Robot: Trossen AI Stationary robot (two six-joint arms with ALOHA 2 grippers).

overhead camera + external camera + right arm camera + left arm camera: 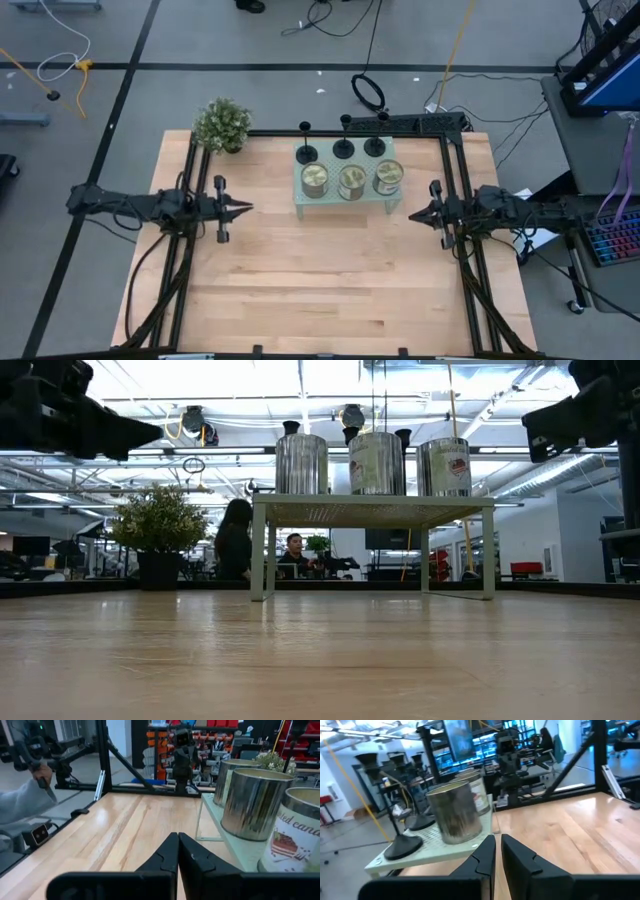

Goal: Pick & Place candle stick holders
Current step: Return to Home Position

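Observation:
Three black candle stick holders (pixel 343 148) stand in a row by their disc bases on the far half of the pale green perforated rack (pixel 300 197), behind three tins (pixel 350 181). In the left wrist view the nearest holder (pixel 400 845) stands beside a tin (pixel 455 815). My left gripper (pixel 245 208) hovers left of the rack, its fingers nearly together and empty. My right gripper (pixel 413 214) hovers right of the rack, shut and empty.
A potted plant (pixel 222 125) stands at the table's far left corner. The rack stands on legs above the wooden table (pixel 320 290). A black frame runs along the far and side edges. People show in the room beyond the table in the low view (pixel 235 540).

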